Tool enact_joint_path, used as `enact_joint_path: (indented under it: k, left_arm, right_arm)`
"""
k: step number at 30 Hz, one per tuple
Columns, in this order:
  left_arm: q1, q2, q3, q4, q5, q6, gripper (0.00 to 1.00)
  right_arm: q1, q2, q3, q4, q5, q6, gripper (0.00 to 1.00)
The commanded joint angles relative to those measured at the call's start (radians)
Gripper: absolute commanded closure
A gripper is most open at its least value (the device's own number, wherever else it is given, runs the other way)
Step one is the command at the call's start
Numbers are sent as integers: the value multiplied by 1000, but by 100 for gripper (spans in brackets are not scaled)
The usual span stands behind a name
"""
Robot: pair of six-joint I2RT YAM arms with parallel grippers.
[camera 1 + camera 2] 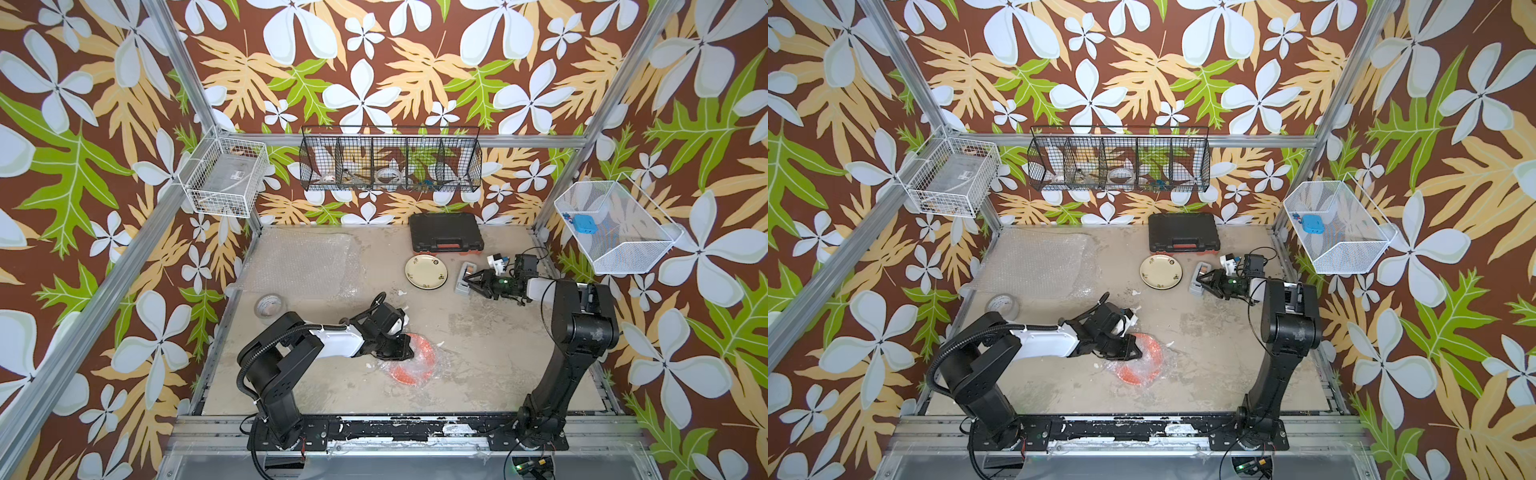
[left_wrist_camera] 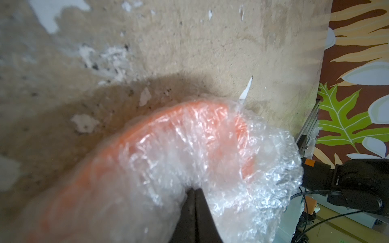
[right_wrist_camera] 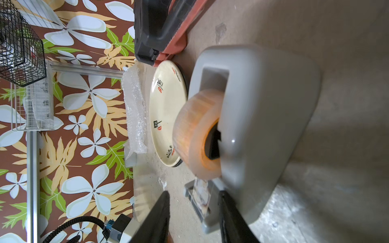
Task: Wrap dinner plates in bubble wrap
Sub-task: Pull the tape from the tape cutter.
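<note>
Orange shows through crinkled bubble wrap (image 2: 263,168) at the near middle of the table (image 1: 478,353), where the orange plate (image 2: 168,126) lies flat, bundled up. The left gripper (image 2: 193,190) has its jaws closed together, tips pushed down into the wrap over the plate. This probably pins the loose folds so they cannot spring open, though I cannot tell whether any film is pinched between the tips. Far right, the right gripper (image 3: 193,194) stands with jaws apart on either side of the low front end of the grey tape dispenser (image 3: 263,126). A gap shows on one side, so nothing is clamped; likely it is lined up to fetch tape for sealing. The cream plate (image 1: 427,271) waits bare just left of the dispenser, with spare wrap sheets (image 1: 303,262) at far left.
</note>
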Motion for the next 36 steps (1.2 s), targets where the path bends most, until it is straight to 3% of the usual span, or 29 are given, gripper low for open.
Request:
enact_joint_path:
  k: [1,19,24,36]
  left_arm:
    - [-1,17,-20,-228,-63,5,93]
    - [-1,19,-12,-230,-63,4,93]
    - [-1,13,-14,-234,-70,1,93]
    - [-1,13,-22,-231,-69,-4,93]
  right_arm:
    - [4,16,1,21,3,17,60]
    - [7,69,-4,75,-14,67,68]
    - [6,66,-2,55,-5,55,81]
    - [5,71,4,44,0,53,97]
